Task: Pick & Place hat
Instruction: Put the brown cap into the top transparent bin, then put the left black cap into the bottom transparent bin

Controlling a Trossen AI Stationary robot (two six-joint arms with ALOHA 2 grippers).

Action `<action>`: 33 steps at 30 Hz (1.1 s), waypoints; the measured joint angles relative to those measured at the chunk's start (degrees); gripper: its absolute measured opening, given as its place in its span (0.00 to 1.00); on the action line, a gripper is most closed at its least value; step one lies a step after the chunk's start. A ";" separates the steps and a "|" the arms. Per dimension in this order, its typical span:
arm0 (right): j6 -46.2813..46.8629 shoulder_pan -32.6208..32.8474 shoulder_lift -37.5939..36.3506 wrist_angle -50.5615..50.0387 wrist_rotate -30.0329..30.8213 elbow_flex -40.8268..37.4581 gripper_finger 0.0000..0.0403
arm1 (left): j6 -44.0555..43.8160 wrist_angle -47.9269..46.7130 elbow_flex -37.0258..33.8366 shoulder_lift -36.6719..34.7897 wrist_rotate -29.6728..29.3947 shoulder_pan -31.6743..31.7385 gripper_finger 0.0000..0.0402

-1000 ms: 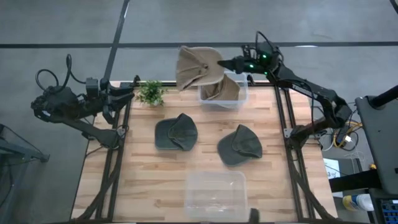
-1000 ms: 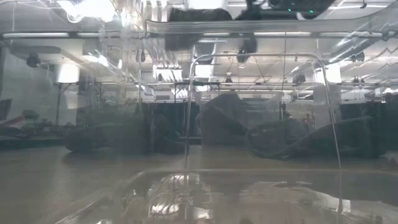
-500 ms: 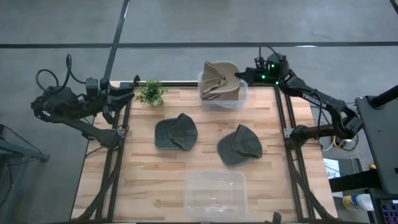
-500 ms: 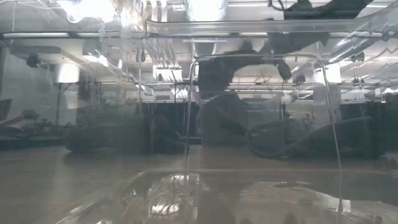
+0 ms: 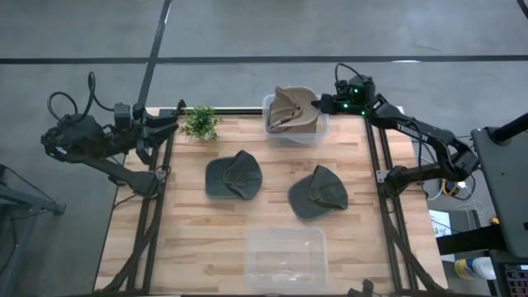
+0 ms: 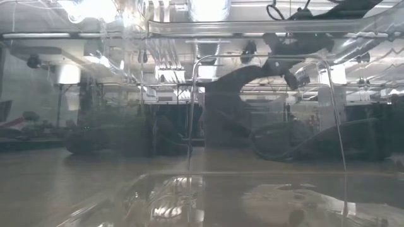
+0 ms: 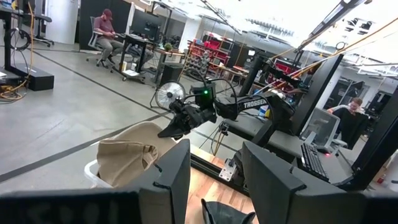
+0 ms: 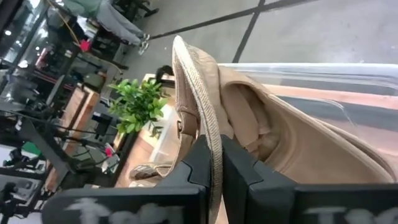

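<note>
A tan hat (image 5: pixel 287 109) is at the clear bin (image 5: pixel 313 135) on the table's far edge. It also shows in the right wrist view (image 8: pixel 273 146) and the left wrist view (image 7: pixel 127 158). My right gripper (image 5: pixel 319 104) is shut on the hat's brim, at the bin's right side. Two dark green hats (image 5: pixel 233 175) (image 5: pixel 318 192) lie flat on the wooden table. My left gripper (image 7: pixel 214 180) is open and empty, and waits at the table's far left corner (image 5: pixel 169 124). My right gripper pinches the tan hat's brim edge (image 8: pixel 210 134) between its two fingers (image 8: pixel 200 163). The fingers come from the table's right, roughly level. The brim stands on edge in the hold, and the crown (image 8: pixel 292 155) hangs down inside the bin. Whether it rests on the bottom does not show.
A second clear bin (image 5: pixel 285 256) stands at the table's near edge, right in front of the low camera. A small green plant (image 5: pixel 199 122) stands at the far edge, left of the far bin. People sit at desks in the room beyond (image 7: pixel 102 28).
My right gripper has carried the tan hat from high above the far bin's left side toward the right and down. The hat now sits lower, with its crown in the bin. The gripper has stayed shut on the brim.
</note>
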 joint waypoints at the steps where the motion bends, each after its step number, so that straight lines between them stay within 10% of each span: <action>1: -0.06 0.00 0.53 0.00 0.03 0.00 0.03 | -0.02 -0.13 0.00 0.00 0.00 0.00 0.34; 18: -4.50 -0.22 3.13 -0.10 0.62 0.00 0.35 | -1.51 -1.40 -0.02 0.00 0.00 -0.01 0.34; 33: -4.56 -4.52 -9.86 2.58 0.98 0.00 0.50 | -2.37 -4.19 -0.36 0.52 -0.96 0.00 0.34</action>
